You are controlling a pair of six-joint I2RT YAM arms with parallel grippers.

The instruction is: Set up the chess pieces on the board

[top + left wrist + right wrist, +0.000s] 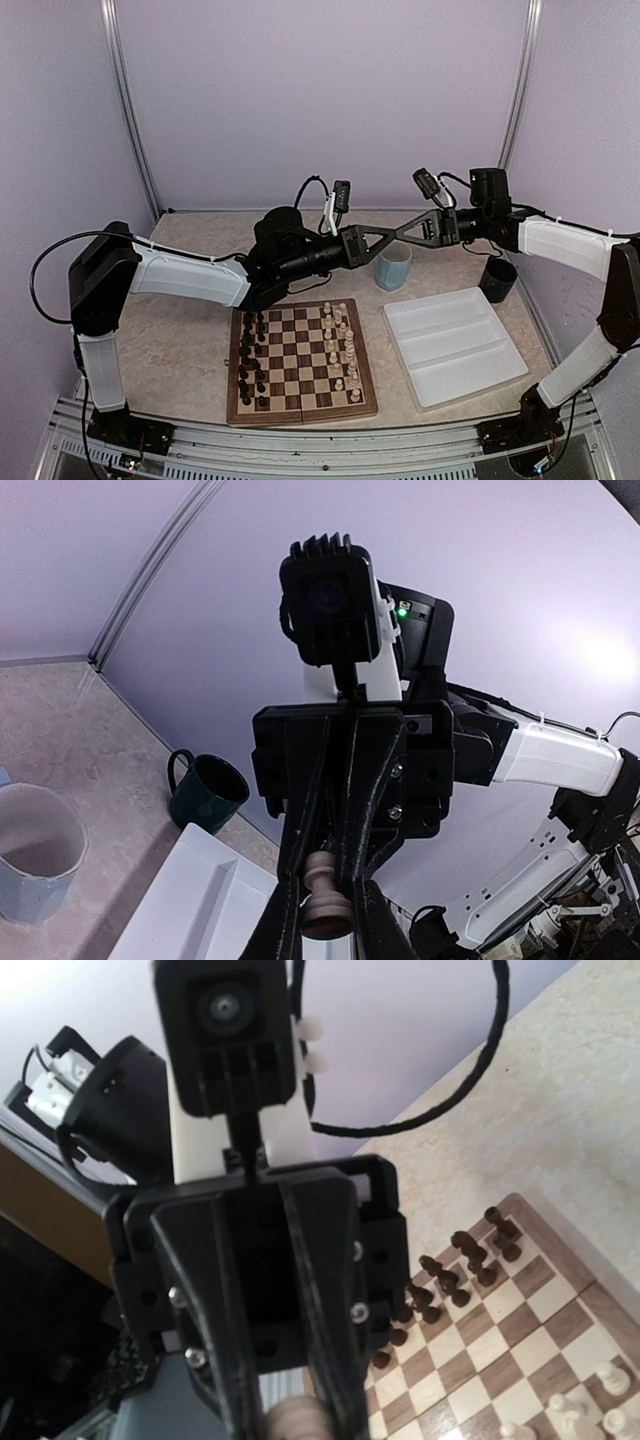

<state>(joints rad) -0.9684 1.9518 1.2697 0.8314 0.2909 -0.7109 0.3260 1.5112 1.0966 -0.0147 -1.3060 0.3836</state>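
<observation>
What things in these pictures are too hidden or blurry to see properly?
- Right wrist view: the held chess piece is blurred and cut off by the bottom edge.
- Top view: that piece is hidden where both arms' jaws meet.
- Top view: the chess pieces on the board are too small to tell their kinds.
- Left wrist view: the white tray is cut off by the bottom edge.
</observation>
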